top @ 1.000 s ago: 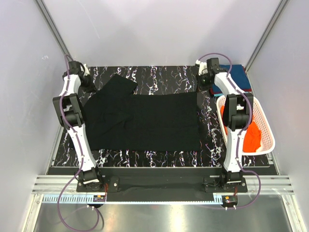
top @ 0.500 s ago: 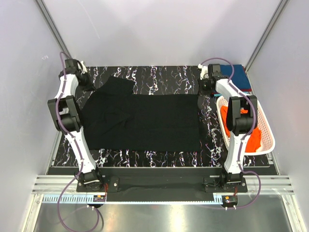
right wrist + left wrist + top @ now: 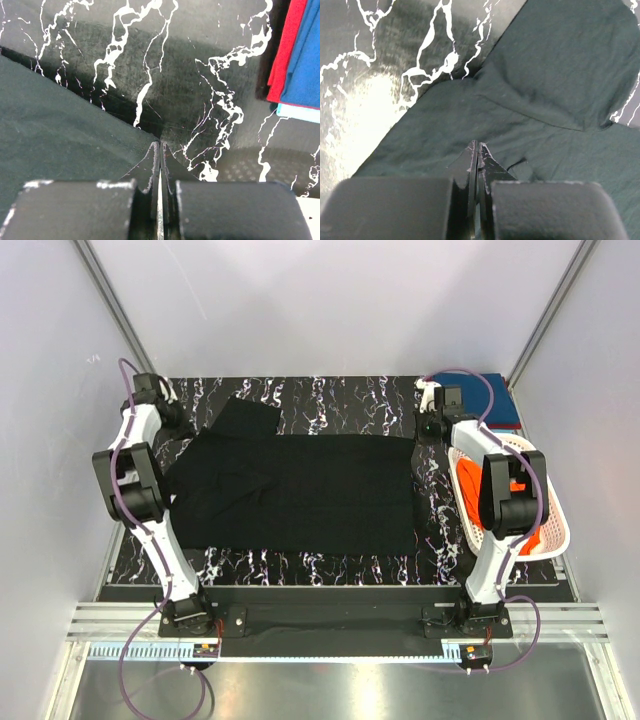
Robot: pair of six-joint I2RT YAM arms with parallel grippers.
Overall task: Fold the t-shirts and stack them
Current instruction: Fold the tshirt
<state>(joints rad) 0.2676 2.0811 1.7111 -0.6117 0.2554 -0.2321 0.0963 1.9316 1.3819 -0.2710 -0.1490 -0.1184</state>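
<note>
Here the black t-shirt lies spread flat on the marbled table, with one sleeve angled out at its far left corner. The left gripper sits over that corner with its jaws pressed together, tips a little above the table. I cannot tell if fabric is pinched between them. The right gripper, equally closed, meets the shirt's far right edge. Beyond that edge a teal-blue t-shirt is stacked on a dark red one. Right of the black shirt, a white basket holds the orange t-shirt.
</note>
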